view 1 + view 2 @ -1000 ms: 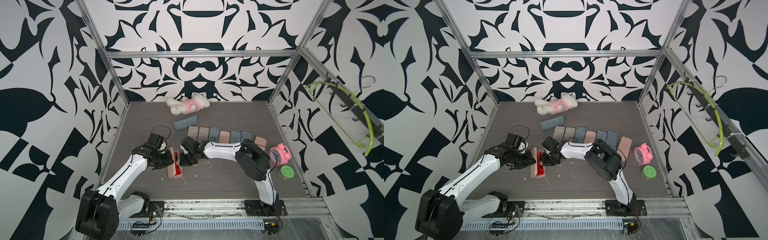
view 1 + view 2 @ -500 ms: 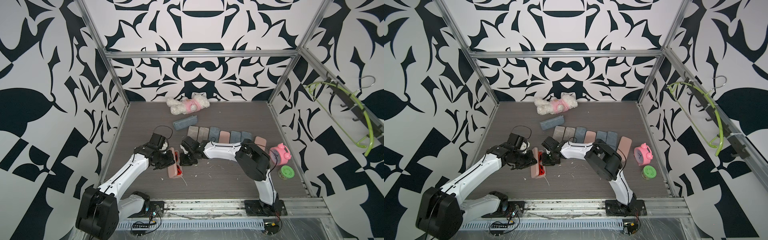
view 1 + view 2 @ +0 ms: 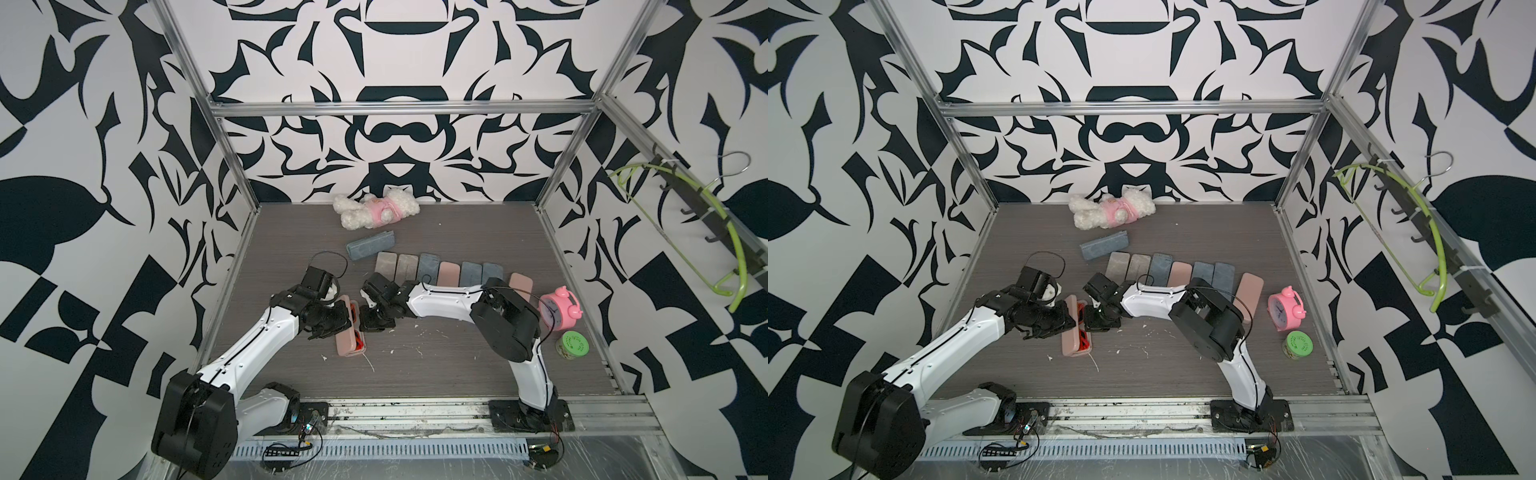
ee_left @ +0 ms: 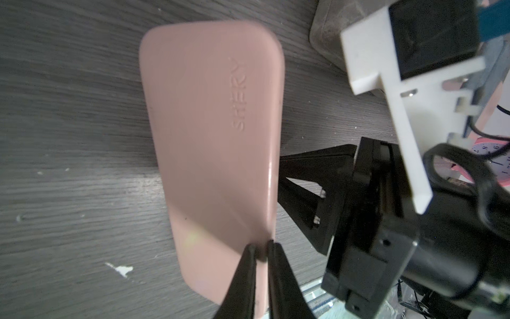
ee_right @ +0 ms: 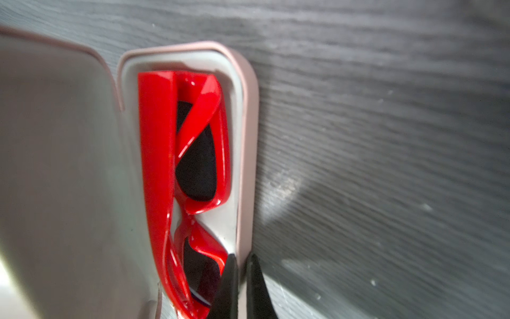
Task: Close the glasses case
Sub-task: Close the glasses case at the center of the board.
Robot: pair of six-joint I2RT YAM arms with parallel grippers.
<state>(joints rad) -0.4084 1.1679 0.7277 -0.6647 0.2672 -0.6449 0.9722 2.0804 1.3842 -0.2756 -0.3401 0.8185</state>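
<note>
Case [image 3: 343, 332]: pink, open, on the table [image 3: 436, 365] left of centre, its length running near to far, between the two grippers
Lid [image 4: 212, 138]: stands up on edge along the left side of the base, its plain outer face with raised lettering turned to the left arm
Base [image 5: 248, 138]: flat on the table just right of the lid, lined in grey, mouth upward
Glasses [image 5: 157, 165]: red frame, dark lenses, folded, lying inside the base; a red strip of them shows in both top views [image 3: 1084, 338]
Left gripper [image 4: 260, 248]: tips pinched almost together on the lid's long free edge, gripping it; reaches in from the left [image 3: 328, 322]
Right gripper [image 5: 240, 259]: tips nearly together astride the base's right wall, one inside and one outside, clamping the rim; reaches in from the right [image 3: 372, 323]
Row of cases [image 3: 428, 269]: closed, side by side, beyond the right arm
Lone case [image 3: 370, 245]: grey-blue, closed, just beyond the row's left end
Plush [image 3: 376, 212]: white and pink, by the far wall
Clock [image 3: 559, 309]: pink, at the right edge
Jar [image 3: 572, 345]: green lid, just nearer than the clock
</note>
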